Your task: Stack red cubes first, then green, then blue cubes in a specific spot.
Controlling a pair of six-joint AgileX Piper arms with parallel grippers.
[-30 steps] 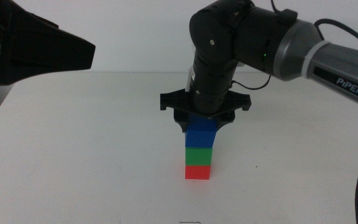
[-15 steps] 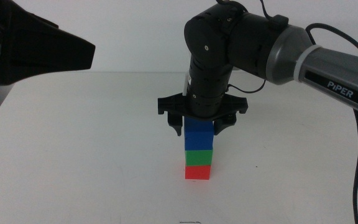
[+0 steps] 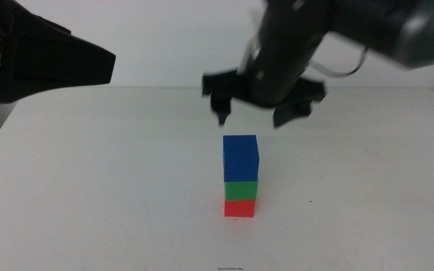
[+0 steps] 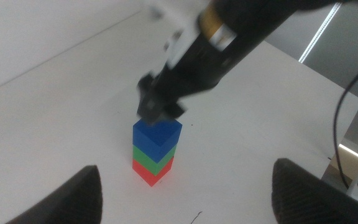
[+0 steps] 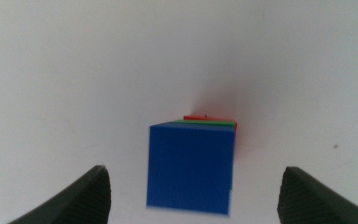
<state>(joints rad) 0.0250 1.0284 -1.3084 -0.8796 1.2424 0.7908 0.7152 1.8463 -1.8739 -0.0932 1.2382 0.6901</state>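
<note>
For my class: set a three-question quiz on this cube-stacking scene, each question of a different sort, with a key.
1. True or false: the blue cube sits on top of the stack.
2. Multiple choice: the right gripper is A) shut on the blue cube, B) open above the stack, clear of it, C) resting on the table.
3. Fill in: the cube touching the table is ____.

Key:
1. True; it rests on the green cube.
2. B; the left gripper waits open at the left side.
3. Red; the red cube is lowest.
</note>
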